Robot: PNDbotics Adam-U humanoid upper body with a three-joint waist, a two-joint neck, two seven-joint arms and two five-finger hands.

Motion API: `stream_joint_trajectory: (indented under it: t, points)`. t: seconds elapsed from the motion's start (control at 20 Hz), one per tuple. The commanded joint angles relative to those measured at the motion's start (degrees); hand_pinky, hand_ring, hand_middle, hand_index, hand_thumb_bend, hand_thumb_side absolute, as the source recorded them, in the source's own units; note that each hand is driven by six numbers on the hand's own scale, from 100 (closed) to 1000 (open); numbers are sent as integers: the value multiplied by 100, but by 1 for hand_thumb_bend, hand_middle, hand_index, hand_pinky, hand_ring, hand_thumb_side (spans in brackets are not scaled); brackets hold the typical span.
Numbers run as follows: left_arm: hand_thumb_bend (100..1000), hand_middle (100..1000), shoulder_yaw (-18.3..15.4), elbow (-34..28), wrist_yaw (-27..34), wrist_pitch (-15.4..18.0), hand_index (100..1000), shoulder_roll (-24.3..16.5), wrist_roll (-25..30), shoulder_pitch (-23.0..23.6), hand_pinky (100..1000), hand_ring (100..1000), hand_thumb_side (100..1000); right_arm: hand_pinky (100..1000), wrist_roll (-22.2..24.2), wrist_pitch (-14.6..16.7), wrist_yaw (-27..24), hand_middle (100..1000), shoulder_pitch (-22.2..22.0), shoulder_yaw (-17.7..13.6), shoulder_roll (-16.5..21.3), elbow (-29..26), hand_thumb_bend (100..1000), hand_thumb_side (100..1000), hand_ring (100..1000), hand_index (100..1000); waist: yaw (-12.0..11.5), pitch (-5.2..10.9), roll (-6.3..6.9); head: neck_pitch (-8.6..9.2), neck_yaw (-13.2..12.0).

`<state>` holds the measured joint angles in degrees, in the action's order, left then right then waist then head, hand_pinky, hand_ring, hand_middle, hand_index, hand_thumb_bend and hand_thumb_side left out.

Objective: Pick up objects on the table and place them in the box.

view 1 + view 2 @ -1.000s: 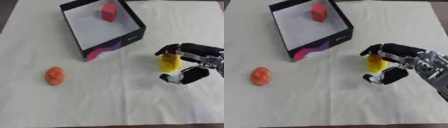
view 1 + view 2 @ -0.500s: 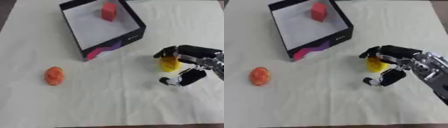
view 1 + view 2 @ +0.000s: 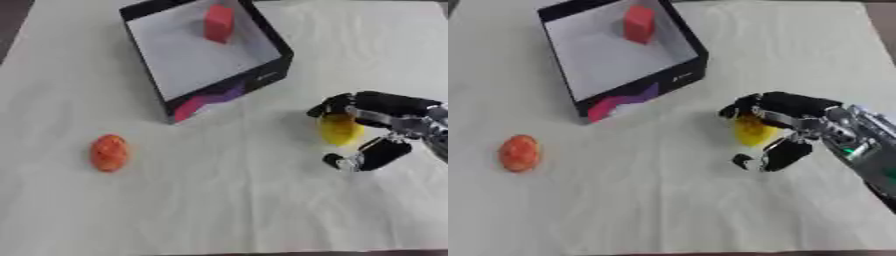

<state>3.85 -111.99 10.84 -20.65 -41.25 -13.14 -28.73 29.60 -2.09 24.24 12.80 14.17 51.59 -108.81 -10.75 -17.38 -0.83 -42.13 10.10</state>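
Observation:
A yellow rounded object (image 3: 339,130) lies on the white cloth to the right of the box. My right hand (image 3: 394,111) comes in from the right edge, and its fingers (image 3: 337,104) arch over the object's top. Its thumb (image 3: 360,156) stands apart just below the object, so the hand is open around it. An orange, egg-shaped object (image 3: 109,152) lies alone at the left. The black box (image 3: 229,93) with a white floor stands at the top centre and holds a red block (image 3: 219,23). My left hand shows in neither view.
The white cloth (image 3: 227,210) covers the whole table, with darker table edge at the top corners and along the bottom. The box's near wall, with its pink and purple mark (image 3: 210,101), faces the yellow object.
The right hand's thumb has dropped a little lower and away from the fingers. The yellow object, the orange object and the box lie where they were.

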Motion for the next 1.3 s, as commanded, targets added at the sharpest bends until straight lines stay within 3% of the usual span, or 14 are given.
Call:
stream_joint_trajectory:
  t: [0.05,0.3,0.45,0.65,0.7,0.8,0.85,0.9,1.15,1.3]
  points:
    - [183,764,-60,-51,-6,21,793,-87,20,-45,806,759,584,837,-132,-32,-151,768,42,-1,71,69,206,261,788,875,-14,-9,35,49,3]
    - [179,762,-48,-49,-25,24,792,-84,35,-47,808,759,583,792,-505,74,-202,717,41,-18,100,-10,247,265,740,838,-22,-3,31,43,8]
    - [177,760,-48,-58,-34,29,792,-83,41,-47,807,758,585,730,-863,151,-226,606,30,-27,105,-64,209,250,628,732,-29,3,29,44,12]
    - [175,758,-39,-60,-34,29,791,-81,59,-52,807,757,587,719,-1139,191,-326,558,9,-16,115,-98,166,231,583,681,-37,10,23,36,15]
    - [175,758,-39,-60,-36,28,791,-80,60,-52,807,757,587,737,-1156,183,-385,580,2,-18,107,-102,139,219,602,705,-37,12,21,35,16]
    - [175,757,-40,-57,-39,25,790,-82,61,-51,807,757,587,820,-1116,156,-530,698,-10,-49,98,-135,153,247,730,812,-35,14,19,29,13]
    - [174,757,-40,-55,-41,24,790,-85,61,-49,807,760,587,884,-1073,156,-586,800,-18,-75,98,-178,157,268,832,897,-34,15,18,25,10]
    - [173,756,-42,-52,-45,22,789,-91,62,-44,808,761,588,903,-999,179,-659,826,-38,-118,94,-258,150,275,859,914,-28,17,16,21,2]
    - [170,755,-53,-31,-57,12,788,-109,58,-4,809,762,590,950,-673,216,-1193,855,-94,-436,138,-561,159,277,900,936,7,36,12,0,-41]
    - [169,755,-64,-35,-55,19,788,-129,49,19,809,762,587,954,-600,385,-1173,859,-177,-642,243,-576,211,311,901,939,31,61,8,-9,-67]
